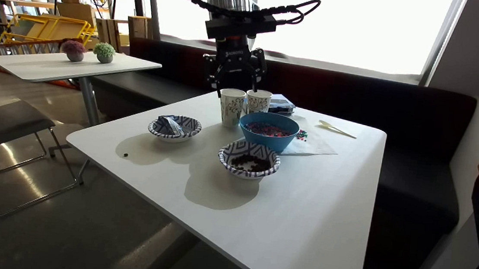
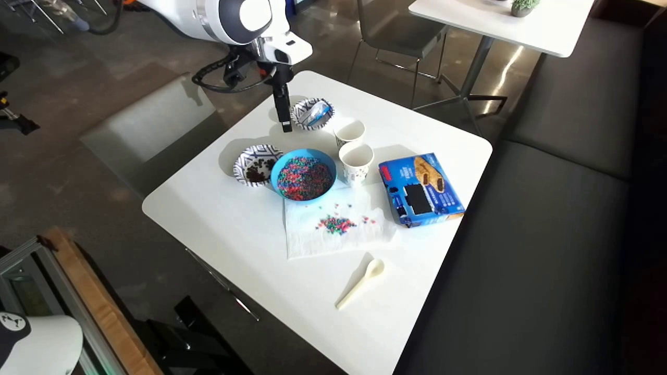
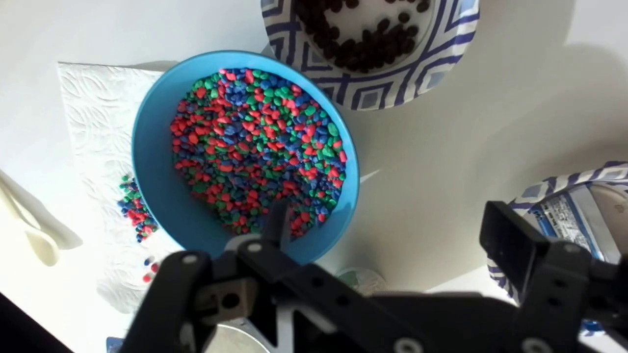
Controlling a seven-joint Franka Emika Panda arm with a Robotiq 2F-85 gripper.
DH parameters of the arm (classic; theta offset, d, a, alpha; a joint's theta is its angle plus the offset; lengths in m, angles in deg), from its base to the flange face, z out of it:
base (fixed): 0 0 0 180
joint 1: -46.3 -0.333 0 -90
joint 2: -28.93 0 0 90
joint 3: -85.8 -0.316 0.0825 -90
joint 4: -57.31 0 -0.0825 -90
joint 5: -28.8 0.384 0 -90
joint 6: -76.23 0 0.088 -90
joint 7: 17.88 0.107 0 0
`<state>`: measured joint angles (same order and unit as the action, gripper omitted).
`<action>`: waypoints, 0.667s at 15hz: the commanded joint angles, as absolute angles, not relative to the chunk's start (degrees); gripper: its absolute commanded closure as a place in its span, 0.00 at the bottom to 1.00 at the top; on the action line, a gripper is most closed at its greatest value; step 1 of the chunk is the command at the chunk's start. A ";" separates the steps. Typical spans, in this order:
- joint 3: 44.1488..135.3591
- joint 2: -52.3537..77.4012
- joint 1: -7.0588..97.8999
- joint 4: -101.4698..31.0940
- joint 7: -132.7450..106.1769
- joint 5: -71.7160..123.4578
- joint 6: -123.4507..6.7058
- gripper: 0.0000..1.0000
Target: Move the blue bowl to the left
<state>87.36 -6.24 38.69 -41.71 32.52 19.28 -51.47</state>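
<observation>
So my gripper (image 3: 387,220) is spread wide, nothing in it, hanging in the air past the end of the paper towel (image 2: 307,242) where the blue bowl (image 3: 153,147) sits, seemingly partly on it. Bowl looks like thin, stiff plastic, prob not fragile, but all those loose red, green and blue bits (image 3: 255,142) should give it some heft, and they'll shift if I tip it. Smooth rim might slip too. I'd pinch the wall, one finger in, one out, on the stretch facing away from the paper towel, since the patterned bowl of beans (image 3: 370,90) and two paper cups (image 2: 356,172) crowd it near that end. Spilled bits (image 2: 336,225) lie on the paper towel, spoon (image 2: 357,287) just off it.
</observation>
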 commanded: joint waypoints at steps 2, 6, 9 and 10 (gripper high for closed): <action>89.26 -11.72 37.70 -36.21 31.13 20.19 -50.70 0.00; 89.64 -15.09 37.95 -32.85 30.16 20.82 -50.24 0.20; 89.77 -17.45 38.18 -30.49 29.62 21.43 -49.82 0.41; 89.88 -18.25 38.13 -29.70 29.46 21.55 -49.76 0.48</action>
